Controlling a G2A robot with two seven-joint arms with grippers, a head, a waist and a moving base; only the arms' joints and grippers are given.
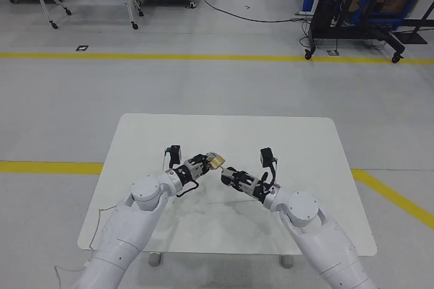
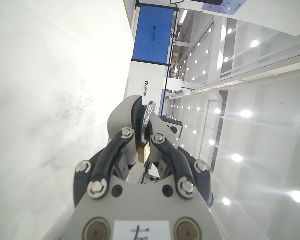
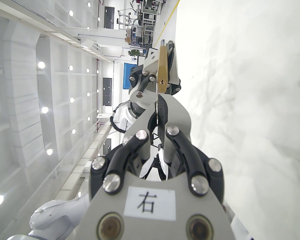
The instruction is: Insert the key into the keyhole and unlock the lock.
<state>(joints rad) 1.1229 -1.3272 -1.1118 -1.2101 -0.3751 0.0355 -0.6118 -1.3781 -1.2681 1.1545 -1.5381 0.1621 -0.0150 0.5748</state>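
1. In the top view the thin silver metal key is too small to make out. Only a short gap separates the left claw [image 1: 205, 162] from the right claw [image 1: 229, 175] above the white rectangular table [image 1: 304, 144].
2. The right wrist view shows the key [image 3: 156, 106] edge-on as a narrow toothed strip. Its tip reaches the bottom face of the brass-coloured padlock with a silver shackle [image 3: 162, 68]. I cannot tell whether the tip sits inside the keyhole or just beside it.
3. In the left wrist view most of the padlock [image 2: 143, 153] is covered by that arm's own fingers [image 2: 122, 118]. A small piece of the brass body and a curve of the shackle show between them.
4. The top view places the padlock [image 1: 215, 161] in the air over the middle of the table, between the two arms. Neither wrist view gives that position.
5. Only the right wrist view shows the padlock's bottom face, which is turned toward the key. It also shows the left claw [image 3: 162, 48] farther off.
6. The left claw [image 2: 143, 116] is clenched on the padlock, with one finger pressing each flat side.
7. The right claw [image 3: 160, 101] is closed almost fully, pinching the key flat between its dark pads [image 3: 162, 111]. The blade sticks out past the fingertips.
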